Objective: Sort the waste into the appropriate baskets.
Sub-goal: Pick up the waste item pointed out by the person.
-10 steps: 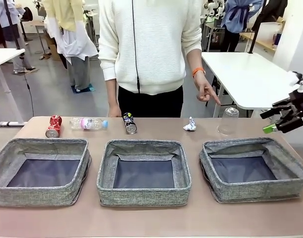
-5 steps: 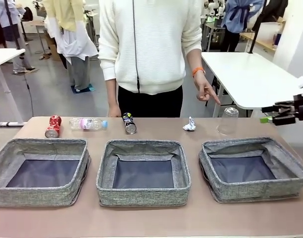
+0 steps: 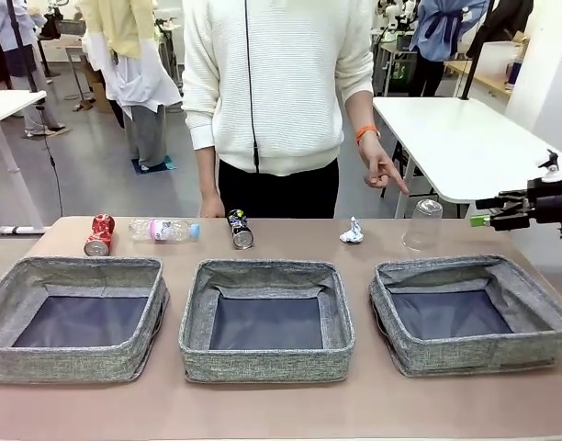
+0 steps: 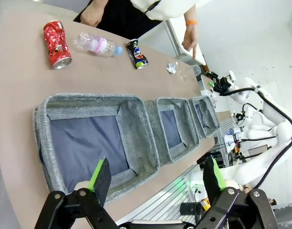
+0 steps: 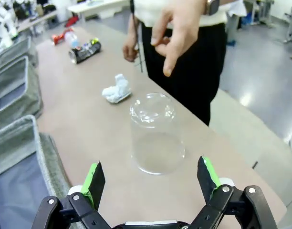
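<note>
Baskets: three grey woven ones in a row across the bench point(image 3: 354, 404), i.e. L basket point(image 3: 70, 363), mid basket point(image 3: 263, 363), R basket point(image 3: 474, 354). Each shows its dark flat bottom whole.

Waste lies in a line along far edge, behind them. Crushed red can point(image 3: 99, 234) is nr far-L corner, w/ clear bottle point(image 3: 163, 229) (pink label, blue cap) on its side just beside it. Dark printed can point(image 3: 240, 229) is behind mid basket, white paper wad point(image 3: 352, 231) farther R. Clear plastic cup point(image 3: 422, 225) stands upside down behind R basket.

Bench top is plain brown. Person point(image 3: 281, 83) in white sweater stands at far edge; hand w/ orange wristband point(image 3: 384, 170) points index finger down, other hand point(image 3: 210, 204) at the edge. White table point(image 3: 465, 138) behind, R side.

R gripper point(image 5: 151, 177): fingers wide apart, holding nothing, in the air off far-R corner; cup is ahead, in line w/ the gap, not touching.

L gripper point(image 4: 158, 179): fingers wide, holding nothing, L basket just ahead; waste well apart at far edge.
</note>
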{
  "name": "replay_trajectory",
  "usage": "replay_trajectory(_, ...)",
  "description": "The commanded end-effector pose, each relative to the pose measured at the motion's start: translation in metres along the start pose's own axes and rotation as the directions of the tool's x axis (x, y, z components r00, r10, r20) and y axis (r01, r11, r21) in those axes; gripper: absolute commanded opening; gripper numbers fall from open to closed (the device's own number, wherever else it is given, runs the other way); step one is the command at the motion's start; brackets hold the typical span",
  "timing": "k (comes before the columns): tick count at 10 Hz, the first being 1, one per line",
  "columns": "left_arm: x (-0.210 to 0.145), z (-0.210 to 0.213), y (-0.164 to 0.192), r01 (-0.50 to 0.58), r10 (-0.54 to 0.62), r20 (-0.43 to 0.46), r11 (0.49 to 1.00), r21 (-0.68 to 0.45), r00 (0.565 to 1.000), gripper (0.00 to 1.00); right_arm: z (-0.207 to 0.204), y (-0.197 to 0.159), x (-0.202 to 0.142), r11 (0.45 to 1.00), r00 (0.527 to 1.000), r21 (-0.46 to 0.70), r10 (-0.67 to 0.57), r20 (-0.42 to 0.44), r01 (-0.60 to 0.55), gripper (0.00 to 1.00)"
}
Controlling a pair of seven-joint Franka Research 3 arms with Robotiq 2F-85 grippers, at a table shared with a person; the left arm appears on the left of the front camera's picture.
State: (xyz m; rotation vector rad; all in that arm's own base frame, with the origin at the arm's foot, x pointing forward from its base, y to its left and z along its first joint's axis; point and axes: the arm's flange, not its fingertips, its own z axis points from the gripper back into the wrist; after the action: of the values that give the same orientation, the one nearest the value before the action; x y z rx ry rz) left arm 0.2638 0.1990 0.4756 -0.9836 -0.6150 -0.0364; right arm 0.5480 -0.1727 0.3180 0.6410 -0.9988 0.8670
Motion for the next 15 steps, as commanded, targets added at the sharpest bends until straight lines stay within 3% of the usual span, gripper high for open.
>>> replay_trajectory(1, 0.002, 0.001, -0.001, 0.021, -0.021, 0.013, 1.000, -0.016, 1.000, 1.00, -0.018, -0.023, 0.005, 0.998, 0.998, 0.053, -0.037, -0.042, 0.040, 1.00)
replay_trajectory(5, 0.002, 0.001, -0.001, 0.021, -0.021, 0.013, 1.000, -0.016, 1.000, 1.00, -0.057, -0.040, 0.011, 0.998, 0.997, 0.058, -0.021, -0.068, 0.025, 1.00)
replay_trajectory(9, 0.002, 0.001, -0.001, 0.021, -0.021, 0.013, 1.000, -0.016, 1.000, 1.00, -0.100, -0.036, -0.003, 0.985, 0.995, 0.168, -0.015, -0.100, 0.032, 1.00)
replay_trajectory(15, 0.002, 0.001, -0.001, 0.021, -0.021, 0.013, 1.000, -0.016, 1.000, 1.00, -0.129, -0.028, -0.016, 0.985, 1.000, 0.173, -0.009, 0.021, 0.006, 1.00)
